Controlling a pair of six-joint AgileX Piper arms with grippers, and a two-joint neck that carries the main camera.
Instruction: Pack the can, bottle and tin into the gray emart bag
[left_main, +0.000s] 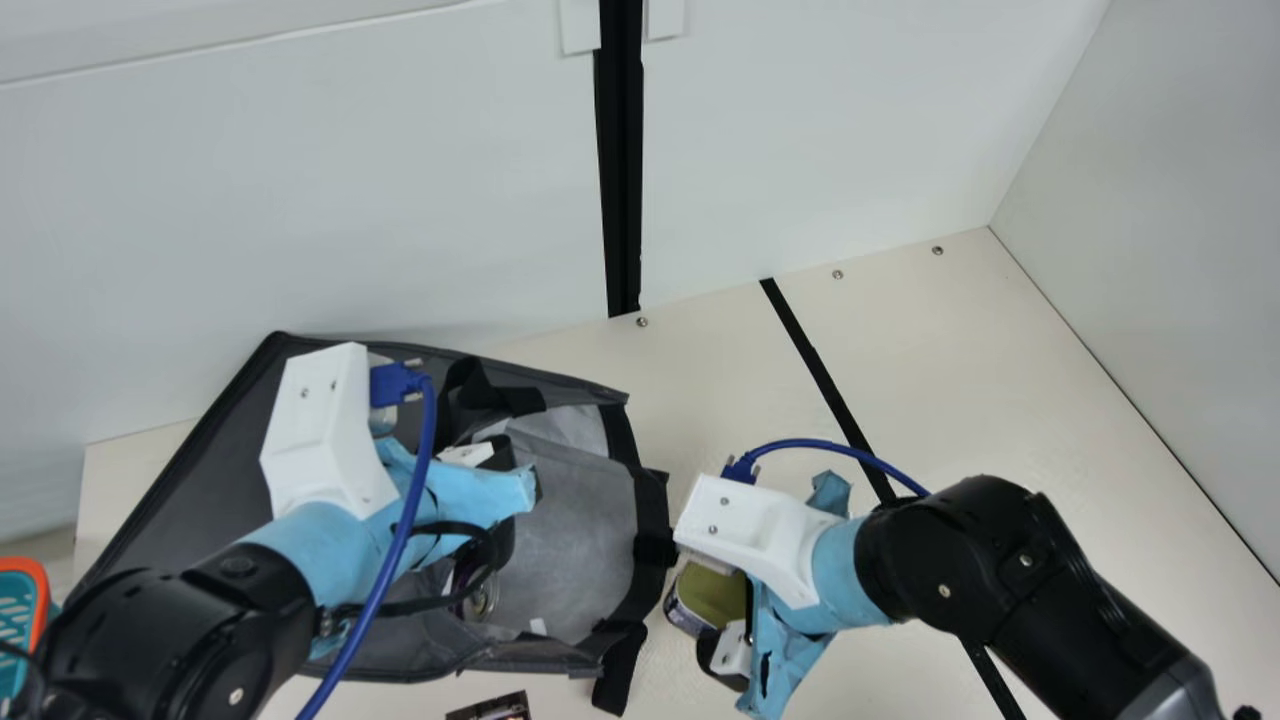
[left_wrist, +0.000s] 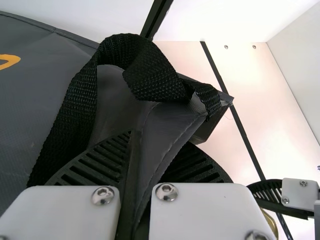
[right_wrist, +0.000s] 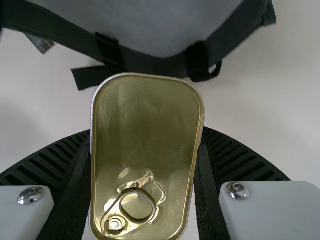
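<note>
The gray bag (left_main: 590, 540) lies on its side, its mouth facing right in the main view. My left gripper (left_main: 505, 500) is at its upper panel; in the left wrist view, the left gripper (left_wrist: 135, 150) is shut on a fold of the bag (left_wrist: 162, 130) beside a black strap. A dark can with a metal end (left_main: 480, 598) lies inside, partly hidden by the left arm. Just right of the mouth, my right gripper (left_main: 712, 625) holds the tin (left_main: 690, 600). In the right wrist view, the right gripper (right_wrist: 147, 150) is shut on the tin (right_wrist: 145, 120), its ring-pull lid facing the camera.
A dark printed item (left_main: 490, 708) lies at the main view's bottom edge, near the bag. An orange-rimmed teal basket (left_main: 18, 620) stands at the left edge. White walls rise behind the table (left_main: 960, 400) and at its right; loose straps (left_main: 620, 670) hang off the bag's mouth.
</note>
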